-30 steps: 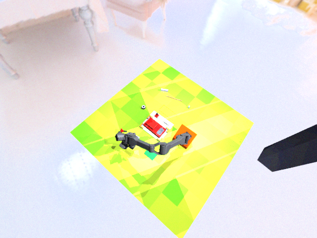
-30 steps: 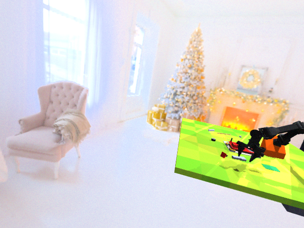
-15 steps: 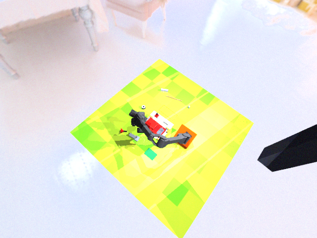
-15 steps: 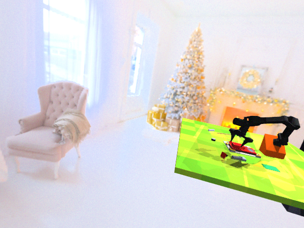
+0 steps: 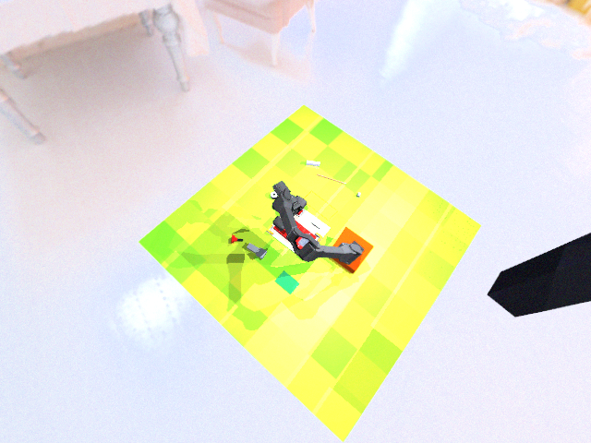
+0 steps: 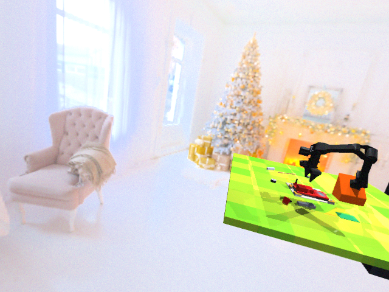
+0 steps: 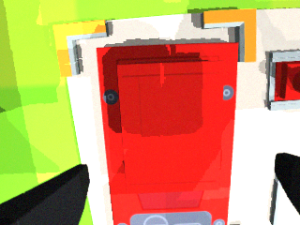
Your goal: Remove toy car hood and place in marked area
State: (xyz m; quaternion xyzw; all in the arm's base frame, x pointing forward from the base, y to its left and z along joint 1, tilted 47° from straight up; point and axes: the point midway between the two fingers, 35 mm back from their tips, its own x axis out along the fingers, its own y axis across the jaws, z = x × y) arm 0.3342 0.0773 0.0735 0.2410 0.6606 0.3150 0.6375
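Observation:
The red toy car [image 5: 308, 230] [image 6: 320, 194] lies in a white tray [image 5: 324, 229] [image 7: 253, 141] with yellow-orange corner pieces. A slightly raised red panel [image 7: 171, 108], which looks like the hood, sits on the car between two round studs. My gripper [image 6: 311, 178] [image 7: 182, 168] is open and empty above the car, with one finger to each side of it in the wrist view; the arm partly hides the car in the top view. A flat teal square [image 5: 286, 281] [image 6: 347, 216], apparently the marked area, has nothing on it.
An orange block [image 5: 346, 238] [image 6: 348, 193] is under the arm's base. A grey part [image 5: 255, 249] [image 6: 306, 204] and a small red part [image 5: 234, 238] [image 6: 285, 200] lie beside the tray. A small wheel [image 5: 273, 195], a white cylinder [image 5: 313, 163] and a thin stick [image 5: 331, 178] lie farther off.

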